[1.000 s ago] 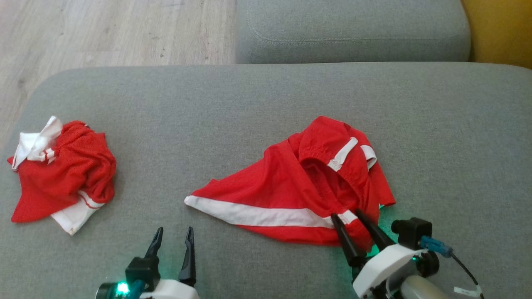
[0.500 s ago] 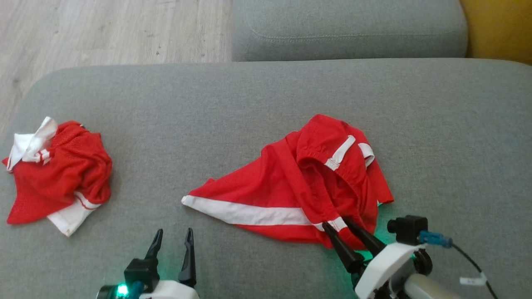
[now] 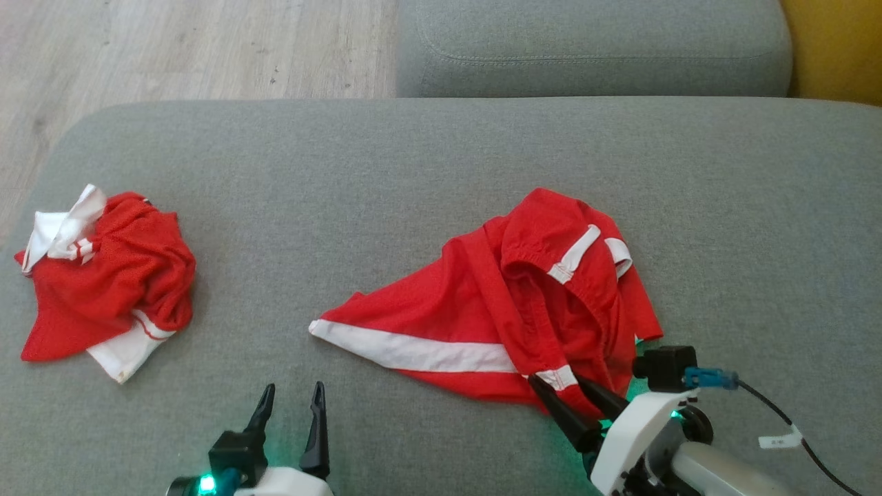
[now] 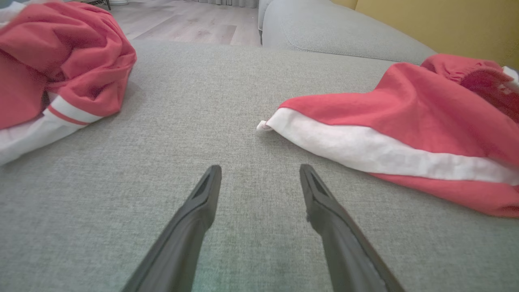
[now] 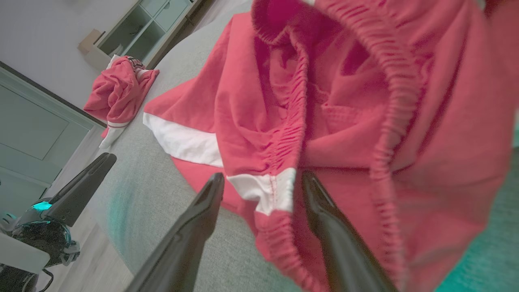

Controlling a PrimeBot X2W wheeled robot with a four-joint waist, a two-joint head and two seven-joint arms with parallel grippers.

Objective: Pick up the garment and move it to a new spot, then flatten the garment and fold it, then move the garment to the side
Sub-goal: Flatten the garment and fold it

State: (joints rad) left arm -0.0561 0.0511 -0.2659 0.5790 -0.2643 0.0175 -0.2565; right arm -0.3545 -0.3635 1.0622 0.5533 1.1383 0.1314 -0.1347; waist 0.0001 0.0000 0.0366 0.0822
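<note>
The garment (image 3: 482,310), red shorts with a white stripe, lies rumpled on the grey cushion (image 3: 413,172) right of centre, its elastic waistband gaping upward. My right gripper (image 3: 557,381) is open at the garment's near edge. Its fingers stand on either side of a white patch on the waistband (image 5: 263,188), which lies between them in the right wrist view. My left gripper (image 3: 293,389) is open over bare cushion, left of the garment's striped tip (image 4: 267,123), and holds nothing.
A second crumpled red and white garment (image 3: 103,282) sits near the cushion's left edge. A second grey cushion (image 3: 592,48) lies beyond, with wooden floor (image 3: 172,48) at the far left and a yellow cushion (image 3: 841,48) at the far right.
The right gripper has drawn back toward the cushion's near edge, and the waistband's white patch has come nearer with it. The head view shifted slightly. The left gripper has stayed in place.
</note>
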